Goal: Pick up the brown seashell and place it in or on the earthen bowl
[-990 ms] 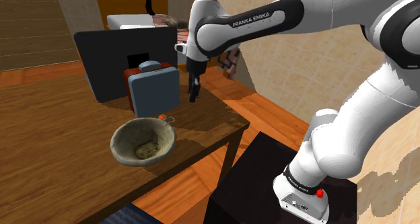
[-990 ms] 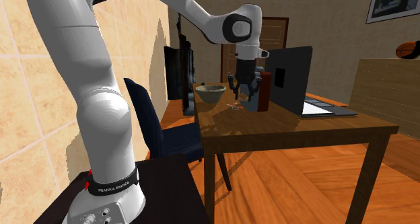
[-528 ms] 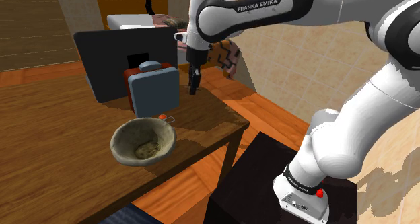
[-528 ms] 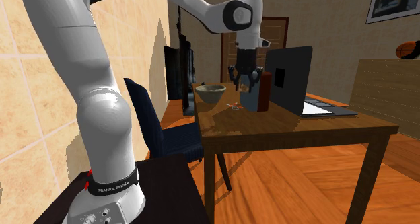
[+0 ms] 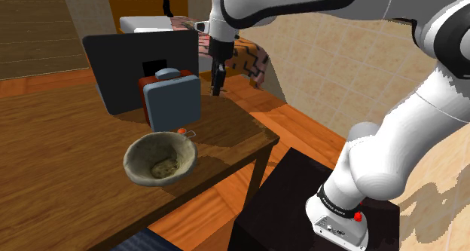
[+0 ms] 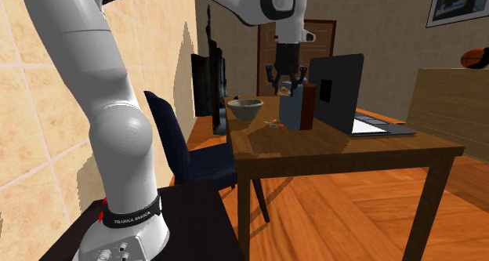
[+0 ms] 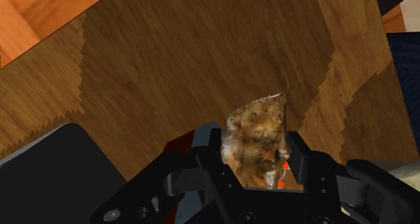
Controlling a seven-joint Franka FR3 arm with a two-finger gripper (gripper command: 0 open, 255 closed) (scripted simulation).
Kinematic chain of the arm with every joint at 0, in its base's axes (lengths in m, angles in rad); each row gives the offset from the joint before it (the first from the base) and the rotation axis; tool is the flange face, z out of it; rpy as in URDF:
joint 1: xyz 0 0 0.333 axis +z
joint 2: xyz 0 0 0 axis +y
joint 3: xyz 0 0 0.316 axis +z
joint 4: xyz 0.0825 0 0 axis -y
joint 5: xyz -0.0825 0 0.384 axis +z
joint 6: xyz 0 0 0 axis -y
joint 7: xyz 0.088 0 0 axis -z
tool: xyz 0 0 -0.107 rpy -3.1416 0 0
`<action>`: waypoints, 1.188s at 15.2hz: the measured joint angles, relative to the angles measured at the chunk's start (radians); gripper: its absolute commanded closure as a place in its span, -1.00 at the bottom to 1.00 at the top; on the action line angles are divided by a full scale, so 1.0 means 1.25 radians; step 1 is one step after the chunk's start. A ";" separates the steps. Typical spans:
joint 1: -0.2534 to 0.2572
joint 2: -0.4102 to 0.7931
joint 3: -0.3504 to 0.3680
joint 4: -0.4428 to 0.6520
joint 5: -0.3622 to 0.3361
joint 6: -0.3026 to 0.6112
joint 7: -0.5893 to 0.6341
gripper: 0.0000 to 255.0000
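Note:
My gripper [image 7: 259, 159] is shut on a brown mottled seashell [image 7: 258, 135], which sticks out past the fingertips over the wooden table [image 7: 168, 61]. In the shoulder view the gripper [image 5: 218, 85] hangs well above the table, beside the blue-grey box and behind the bowl. The earthen bowl [image 5: 136, 148] sits near the table's front corner, with a mottled patch on its bottom. In the second exterior view the gripper [image 6: 283, 85] is above and to the right of the bowl [image 6: 245, 108], with a speck of the shell [image 6: 283, 88] between the fingers.
A blue-grey box [image 5: 174, 100] leans on a red-brown block in front of an open black laptop [image 5: 120, 65]. A small orange-red object with a wire loop [image 5: 183, 131] lies behind the bowl. The table corner [image 5: 273, 140] is near the black stand [image 5: 290, 204]. A dark blue chair [image 6: 176, 146] stands beside the table.
The gripper has risen straight up from just above the tabletop, carrying the seashell. The bowl, the box and the laptop have stayed put.

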 measured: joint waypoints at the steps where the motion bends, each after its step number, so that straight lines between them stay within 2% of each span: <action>1: 0.000 -0.001 -0.001 0.010 0.000 -0.011 0.000 1.00; 4: 0.009 -0.006 0.014 0.024 0.001 -0.029 0.025 1.00; 9: 0.048 0.011 0.072 0.045 0.008 -0.025 0.118 1.00; 18: 0.122 0.100 0.175 0.139 0.004 -0.016 0.294 1.00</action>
